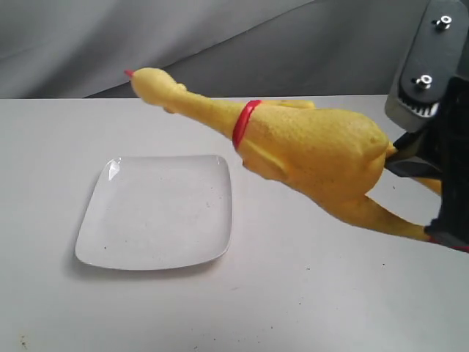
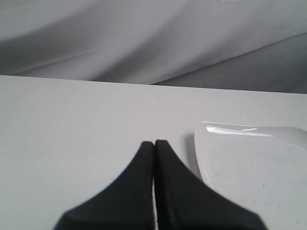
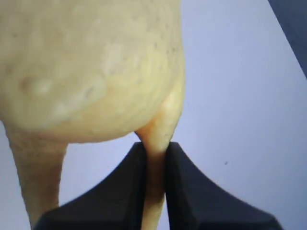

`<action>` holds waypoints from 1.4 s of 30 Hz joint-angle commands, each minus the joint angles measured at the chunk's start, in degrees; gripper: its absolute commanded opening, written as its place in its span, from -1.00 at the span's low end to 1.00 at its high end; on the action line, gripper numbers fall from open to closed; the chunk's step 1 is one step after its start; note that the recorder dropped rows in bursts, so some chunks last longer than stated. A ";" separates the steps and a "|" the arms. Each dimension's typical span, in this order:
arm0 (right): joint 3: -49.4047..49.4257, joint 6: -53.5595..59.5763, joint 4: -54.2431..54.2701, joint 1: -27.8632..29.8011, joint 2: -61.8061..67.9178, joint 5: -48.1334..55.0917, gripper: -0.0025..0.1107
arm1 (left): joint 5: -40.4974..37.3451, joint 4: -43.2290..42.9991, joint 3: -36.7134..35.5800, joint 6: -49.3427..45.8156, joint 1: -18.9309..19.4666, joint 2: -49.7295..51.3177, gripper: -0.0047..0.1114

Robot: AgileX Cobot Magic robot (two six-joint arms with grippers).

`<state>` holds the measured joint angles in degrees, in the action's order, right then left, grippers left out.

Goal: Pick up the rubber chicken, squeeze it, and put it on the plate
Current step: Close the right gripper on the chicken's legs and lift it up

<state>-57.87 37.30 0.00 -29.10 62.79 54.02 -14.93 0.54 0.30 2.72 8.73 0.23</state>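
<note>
The rubber chicken point(image 1: 308, 147) hangs in the air above the table, yellow and bumpy, its red collar band point(image 1: 245, 122) near the middle and its head point(image 1: 150, 82) pointing left, past the plate's far right corner. My right gripper point(image 3: 155, 146) is shut on one of the chicken's thin legs point(image 3: 156, 163); the fat body point(image 3: 91, 67) fills the right wrist view. The white square plate point(image 1: 157, 213) lies flat on the table, left of centre. My left gripper point(image 2: 154, 143) is shut and holds nothing, well above the table and short of the plate; it does not show in the exterior view.
The white table point(image 1: 330, 293) runs out to a grey cloth backdrop point(image 1: 220, 37) behind its far edge. My right arm's black and grey housing point(image 1: 432, 73) stands at the right edge of the exterior view.
</note>
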 commanded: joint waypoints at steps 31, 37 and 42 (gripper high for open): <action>-0.28 13.75 23.27 -0.21 -2.38 -1.00 -0.96 | 50.29 -3.18 -0.30 -0.93 0.00 -0.23 -0.91; -0.28 11.56 25.45 -0.21 -2.38 -0.87 -0.96 | 60.15 -14.82 -0.30 21.27 0.00 -0.23 -0.91; -0.28 8.69 25.45 -0.21 0.39 -0.23 -0.96 | 58.21 -50.50 3.81 36.66 0.00 -0.15 -0.91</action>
<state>-57.87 48.01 23.89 -29.10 61.54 54.21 42.42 -31.41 1.04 28.23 8.73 0.14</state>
